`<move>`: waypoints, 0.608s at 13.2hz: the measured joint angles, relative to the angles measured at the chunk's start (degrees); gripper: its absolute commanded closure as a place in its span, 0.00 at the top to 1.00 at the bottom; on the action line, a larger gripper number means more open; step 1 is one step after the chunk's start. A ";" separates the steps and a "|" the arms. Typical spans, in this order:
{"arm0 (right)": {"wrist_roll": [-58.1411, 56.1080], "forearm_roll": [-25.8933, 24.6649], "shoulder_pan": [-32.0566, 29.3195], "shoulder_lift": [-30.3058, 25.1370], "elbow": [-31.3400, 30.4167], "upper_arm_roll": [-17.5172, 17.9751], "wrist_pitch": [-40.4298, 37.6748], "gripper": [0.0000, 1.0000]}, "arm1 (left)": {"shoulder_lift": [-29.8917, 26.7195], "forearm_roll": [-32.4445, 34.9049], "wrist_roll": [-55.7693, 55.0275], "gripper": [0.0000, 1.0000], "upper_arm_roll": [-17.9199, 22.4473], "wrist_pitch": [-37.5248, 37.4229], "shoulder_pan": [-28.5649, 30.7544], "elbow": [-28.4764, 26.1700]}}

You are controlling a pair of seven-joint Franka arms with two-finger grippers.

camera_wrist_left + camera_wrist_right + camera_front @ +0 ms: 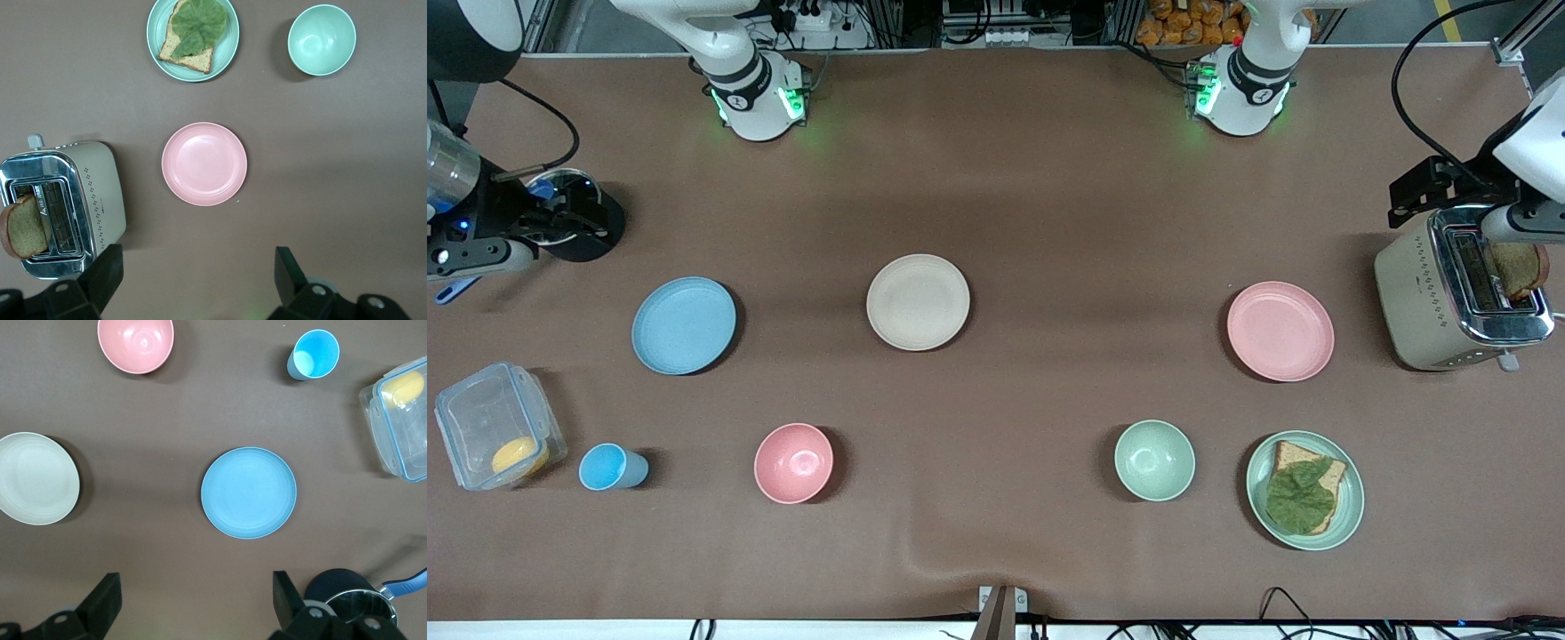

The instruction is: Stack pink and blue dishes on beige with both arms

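The beige plate (918,301) lies mid-table and also shows in the right wrist view (35,478). Toward the right arm's end lies the blue plate (683,324), bare, also seen from the right wrist (248,492). The pink plate (1280,331) lies bare toward the left arm's end, also in the left wrist view (204,163). My left gripper (198,261) hangs open high over the cloth beside the pink plate, nothing between its fingers. My right gripper (197,585) hangs open high beside the blue plate, holding nothing.
A toaster (1454,298) with a bread slice stands at the left arm's end. Nearer the camera: green plate with toast and lettuce (1304,490), green bowl (1154,460), pink bowl (793,462), blue cup (609,468), clear box (496,425). A black pot (585,227) stands by the right hand.
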 measured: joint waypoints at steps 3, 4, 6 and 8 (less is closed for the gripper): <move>-0.02 0.04 0.21 0.25 0.01 0.16 0.00 1.00 | 0.00 0.00 0.00 1.00 0.00 0.00 0.00 0.00; -0.02 0.04 0.46 0.33 0.04 0.20 0.00 1.00 | 0.00 0.00 0.00 1.00 0.00 0.00 0.00 0.00; -0.02 0.04 0.73 0.38 0.06 0.21 0.00 1.00 | 0.00 0.00 0.00 1.00 0.01 -0.01 0.01 -0.08; -0.02 0.04 0.73 0.38 0.08 0.21 0.00 1.00 | 0.05 0.00 0.00 1.00 0.02 -0.22 0.34 -0.53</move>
